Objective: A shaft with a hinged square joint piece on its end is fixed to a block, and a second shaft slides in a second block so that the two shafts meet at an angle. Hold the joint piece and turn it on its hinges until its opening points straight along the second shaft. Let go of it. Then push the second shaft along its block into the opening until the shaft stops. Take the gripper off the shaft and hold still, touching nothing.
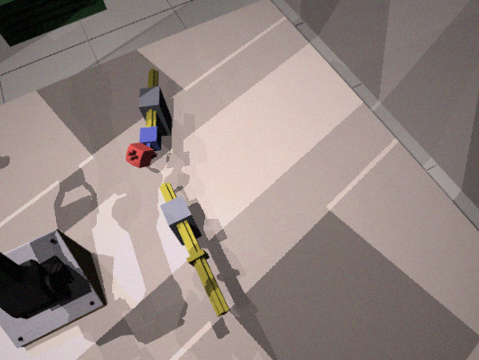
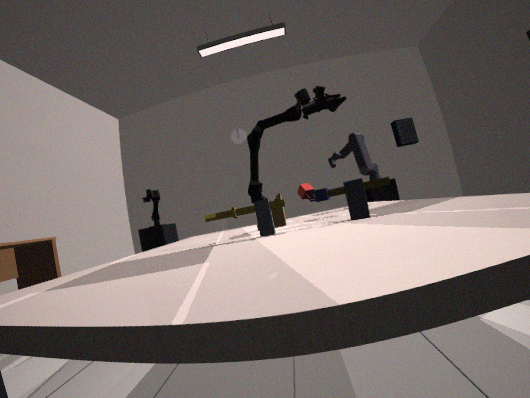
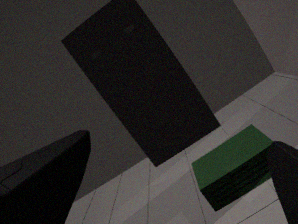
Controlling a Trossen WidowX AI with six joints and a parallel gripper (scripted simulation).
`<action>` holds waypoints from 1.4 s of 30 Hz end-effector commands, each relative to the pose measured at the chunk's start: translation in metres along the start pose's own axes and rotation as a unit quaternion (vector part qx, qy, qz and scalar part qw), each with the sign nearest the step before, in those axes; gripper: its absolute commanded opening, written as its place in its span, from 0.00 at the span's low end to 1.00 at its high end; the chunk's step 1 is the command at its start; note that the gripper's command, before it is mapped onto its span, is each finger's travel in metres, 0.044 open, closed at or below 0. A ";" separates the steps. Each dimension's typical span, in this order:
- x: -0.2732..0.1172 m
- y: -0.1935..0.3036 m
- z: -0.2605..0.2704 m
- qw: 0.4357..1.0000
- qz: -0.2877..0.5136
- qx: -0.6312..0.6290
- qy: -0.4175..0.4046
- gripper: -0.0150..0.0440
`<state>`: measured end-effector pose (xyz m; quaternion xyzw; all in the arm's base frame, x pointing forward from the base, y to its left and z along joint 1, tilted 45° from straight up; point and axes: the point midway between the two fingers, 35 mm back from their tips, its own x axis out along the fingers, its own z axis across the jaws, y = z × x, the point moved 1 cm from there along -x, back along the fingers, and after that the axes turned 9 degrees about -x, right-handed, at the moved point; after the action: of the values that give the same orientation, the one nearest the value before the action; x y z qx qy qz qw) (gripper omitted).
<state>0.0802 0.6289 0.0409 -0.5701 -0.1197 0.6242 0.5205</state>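
Observation:
A red joint piece [image 1: 140, 155] [image 2: 305, 190] hangs tilted on a blue hinge part [image 1: 149, 136] [image 2: 320, 194] at the end of the first yellow shaft [image 1: 153, 78] [image 2: 381, 183]. Its dark cross-shaped opening faces left in the top view, off the line of the second shaft. The first shaft's grey block [image 1: 150, 98] [image 2: 356, 199] stands upright. The second yellow shaft [image 1: 210, 285] [image 2: 220, 216], with a collar, passes through another grey block [image 1: 176, 211] [image 2: 265, 217]; its near end is apart from the red piece. My gripper [image 2: 343, 100] [image 3: 181, 145] is open and empty, high above, touching nothing.
The arm's base plate [image 1: 81, 307] is at the lower left of the top view. The table edge [image 1: 357, 86] [image 2: 250, 337] runs along the far right there. A green box [image 3: 232, 154] and a dark panel [image 3: 145, 85] are in the room beyond the gripper.

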 end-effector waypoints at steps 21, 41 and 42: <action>-0.048 0.046 -0.147 0.956 0.167 0.105 0.220 1.00; -0.181 0.101 -0.263 0.800 0.338 0.206 0.451 1.00; -0.189 0.104 -0.267 0.790 0.346 0.210 0.461 1.00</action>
<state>0.2117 0.3505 -0.0160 -0.6709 0.4238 0.4636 0.3941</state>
